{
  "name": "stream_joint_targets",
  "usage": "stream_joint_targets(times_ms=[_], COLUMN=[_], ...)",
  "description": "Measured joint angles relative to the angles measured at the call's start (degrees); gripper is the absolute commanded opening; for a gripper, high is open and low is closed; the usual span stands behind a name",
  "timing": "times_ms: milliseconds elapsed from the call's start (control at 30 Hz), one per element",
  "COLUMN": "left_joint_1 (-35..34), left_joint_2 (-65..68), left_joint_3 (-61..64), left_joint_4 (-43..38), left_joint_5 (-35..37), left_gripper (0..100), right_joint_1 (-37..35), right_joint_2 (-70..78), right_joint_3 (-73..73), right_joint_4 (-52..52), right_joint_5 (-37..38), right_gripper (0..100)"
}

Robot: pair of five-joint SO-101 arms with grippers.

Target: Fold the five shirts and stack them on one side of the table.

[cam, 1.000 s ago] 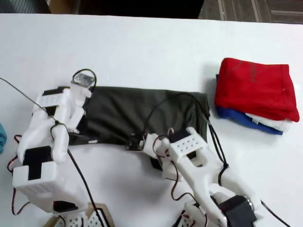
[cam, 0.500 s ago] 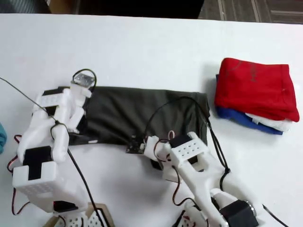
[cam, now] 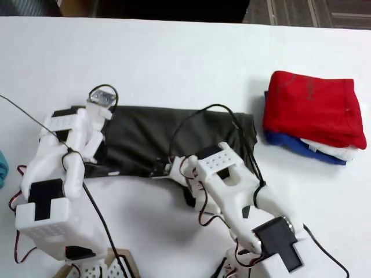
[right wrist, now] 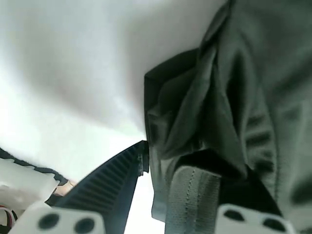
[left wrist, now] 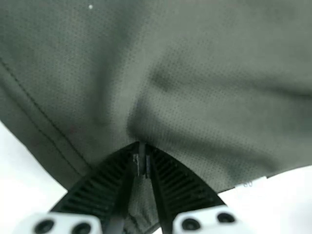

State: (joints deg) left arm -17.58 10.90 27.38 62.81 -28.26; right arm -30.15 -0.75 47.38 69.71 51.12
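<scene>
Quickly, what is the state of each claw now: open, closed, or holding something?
Left claw: closed, pinching the dark shirt.
Right claw: open around the dark shirt's bunched edge.

Wrist of the right arm (cam: 223, 171) farther left along the dark shirt's (cam: 145, 136) near edge, perhaps rolled; cable (cam: 215, 106) loop taller.

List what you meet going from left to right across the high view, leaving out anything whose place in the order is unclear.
teal cloth at the edge → left arm → dark shirt → stack of folded shirts
</scene>
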Motion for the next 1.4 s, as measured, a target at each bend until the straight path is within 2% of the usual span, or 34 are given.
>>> stream_joint_targets(times_ms=[367, 633, 1000, 1133, 1300, 1400], left_joint_1=[0.0, 0.0, 0.0, 0.0, 0.0, 0.0], left_joint_2=[0.0, 0.0, 0.0, 0.0, 0.0, 0.0], left_joint_3=[0.0, 0.0, 0.0, 0.0, 0.0, 0.0], left_joint_4=[0.0, 0.0, 0.0, 0.0, 0.0, 0.0], left_joint_5=[0.0, 0.0, 0.0, 0.0, 0.0, 0.0], left_gripper=[3, 3, 3, 3, 3, 3], right_joint_1=[-3.0, -4.0, -4.0, -4.0, -3.9, -3.9], right_joint_2=[-6.2, -2.5, -1.3, -1.3, -0.6, 1.8], right_joint_3=[4.5, 4.8, 4.6, 4.6, 3.9, 2.1], right_joint_4=[-0.3, -1.6, -1.9, -1.9, -2.5, -2.6], right_joint_5=[-2.6, -6.6, -6.9, -6.9, -6.9, -6.9], right_gripper=[23.7, 23.9, 23.5, 16.7, 1.5, 2.2])
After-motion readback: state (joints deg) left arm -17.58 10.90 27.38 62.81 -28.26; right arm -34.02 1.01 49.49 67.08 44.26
